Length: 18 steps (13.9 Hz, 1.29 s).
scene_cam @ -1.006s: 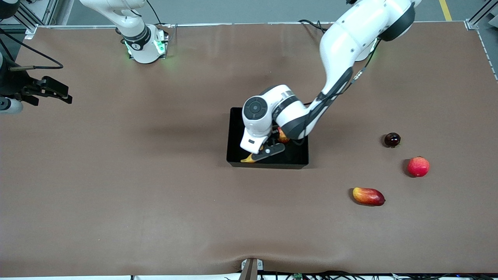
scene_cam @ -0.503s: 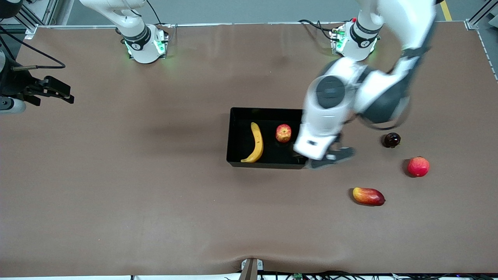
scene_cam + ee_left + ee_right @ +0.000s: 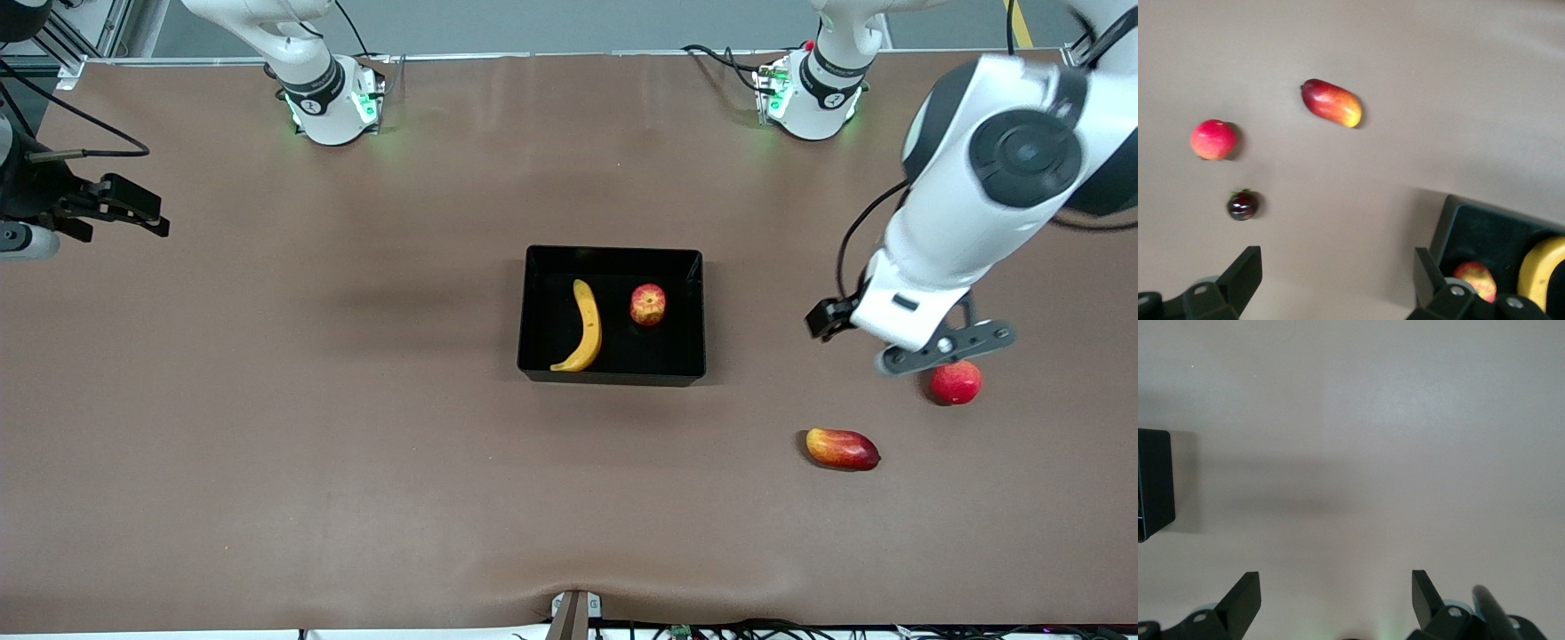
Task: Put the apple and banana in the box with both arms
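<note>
1. The box sits about mid-table, a shallow black tray with upright walls, and both task fruits are inside it.
2. The banana lies flat on the tray floor toward the right arm's end of the box, curved, one tip pointing at the wall nearest the front camera.
3. The apple stands just beside the banana, toward the left arm's end, dimple up. The two look slightly apart, not touching. Nothing else is in the tray.
4. The left gripper is up in the air over the bare table toward the left arm's end, well apart from the box, hanging above a spot between the box and the small dark fruit. Its fingers are spread wide with nothing between them, which the left wrist view shows pretty clearly.
5. In that same wrist view there's a small dark cherry-like fruit, the round red one and the mango-shaped fruit, all loose on the table outside the tray. A corner of the box with the apple and banana peeks in too.
6. The right gripper waits at the right arm's end of the table, over bare brown surface, fingers released and empty.
</note>
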Available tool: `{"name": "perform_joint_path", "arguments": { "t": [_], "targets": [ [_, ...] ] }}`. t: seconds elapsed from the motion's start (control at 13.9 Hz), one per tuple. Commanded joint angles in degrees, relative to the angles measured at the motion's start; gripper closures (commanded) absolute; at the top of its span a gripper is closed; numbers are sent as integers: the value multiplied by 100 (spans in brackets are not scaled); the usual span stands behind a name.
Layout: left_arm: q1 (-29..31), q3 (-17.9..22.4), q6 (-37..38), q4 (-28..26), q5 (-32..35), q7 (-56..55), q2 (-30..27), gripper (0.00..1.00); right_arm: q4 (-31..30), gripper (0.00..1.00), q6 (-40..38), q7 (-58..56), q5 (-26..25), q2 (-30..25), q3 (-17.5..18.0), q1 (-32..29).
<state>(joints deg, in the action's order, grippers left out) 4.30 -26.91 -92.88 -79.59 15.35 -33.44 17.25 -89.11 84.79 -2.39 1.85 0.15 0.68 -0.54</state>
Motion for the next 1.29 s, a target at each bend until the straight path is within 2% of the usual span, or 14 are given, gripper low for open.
{"name": "perform_joint_path", "arguments": {
  "t": [0.0,0.29,0.36,0.5,0.65,0.79,0.93,1.22],
  "targets": [
    [211,-25,226,-197,-111,582,-467,0,52,0,-16,28,-71,-6,-6,28],
    [229,19,375,-223,-225,988,-775,0,61,0,-42,37,-70,-23,-15,19],
    [186,141,385,-276,-426,1189,-950,0,61,0,-42,37,-79,-24,-15,28],
    [-112,772,385,-617,-917,1663,-1328,0,52,0,-51,46,-62,-24,-15,19],
    [-507,1335,393,-916,-1025,1823,-1680,0,52,0,-60,55,-62,-24,-15,19],
    [-736,1731,394,-1215,-1069,2095,-1961,0,52,0,-60,142,-62,-24,-15,2],
    [-720,1821,402,-1357,-1218,2114,-2111,0,52,0,-60,222,-62,-32,-15,10],
    [-641,1786,613,-1287,-1289,2026,-2156,0,52,0,-60,213,-70,-24,-15,19]
  ]
}}
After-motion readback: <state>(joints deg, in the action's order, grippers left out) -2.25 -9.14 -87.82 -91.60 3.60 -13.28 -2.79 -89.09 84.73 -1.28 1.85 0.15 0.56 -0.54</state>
